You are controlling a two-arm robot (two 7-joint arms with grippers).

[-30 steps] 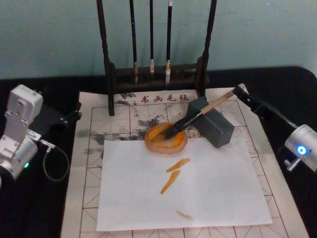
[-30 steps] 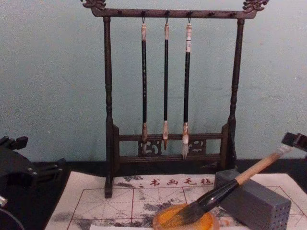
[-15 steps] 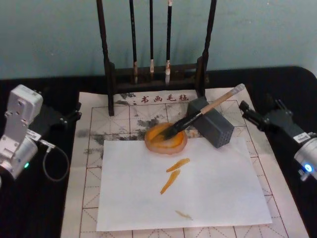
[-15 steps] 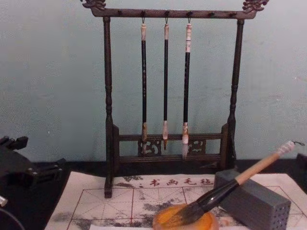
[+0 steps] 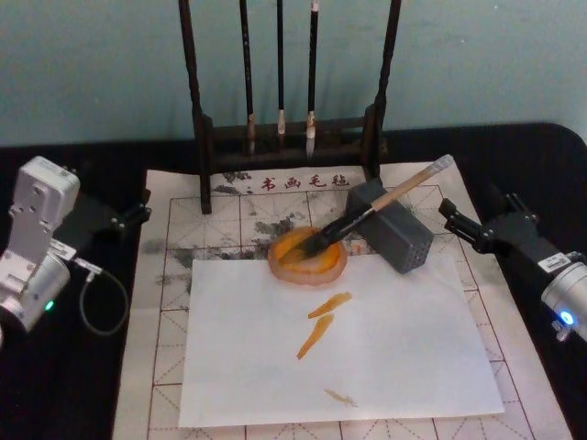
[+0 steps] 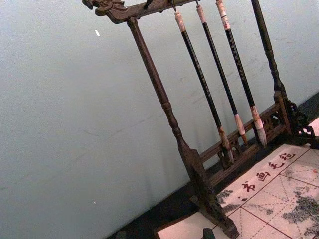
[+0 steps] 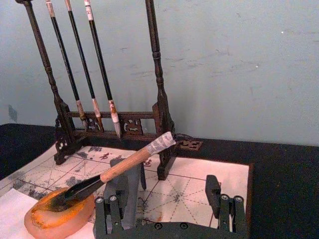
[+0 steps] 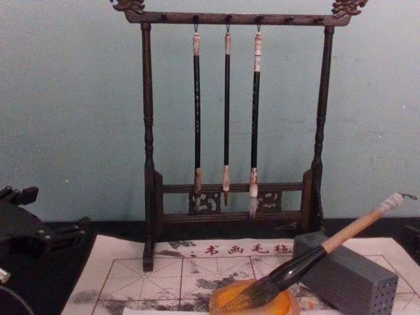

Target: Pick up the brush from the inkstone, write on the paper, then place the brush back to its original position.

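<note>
The brush (image 5: 367, 214) lies at a slant, its dark bristles on the orange inkstone (image 5: 303, 266) and its pale handle propped on a grey block (image 5: 396, 236). The whitish end cap sticks up free. My right gripper (image 5: 479, 216) stands open to the right of the brush, apart from it. In the right wrist view its fingers (image 7: 107, 215) are spread wide, with the brush (image 7: 127, 167) and inkstone (image 7: 57, 213) beyond them. The paper (image 5: 229, 213) with red grid lines lies under everything; a plain white sheet (image 5: 385, 353) on it bears orange strokes. My left gripper (image 5: 124, 218) sits open at the far left.
A dark wooden stand (image 5: 204, 137) with three thin hanging brushes (image 8: 226, 111) stands at the back of the paper. A black table surface (image 5: 537, 156) surrounds the paper. A loose cable (image 5: 101, 298) loops beside the left arm.
The right gripper has left the brush's end cap and drawn back to the right and nearer to me. The brush stays on the inkstone and block. The left arm has not moved.
</note>
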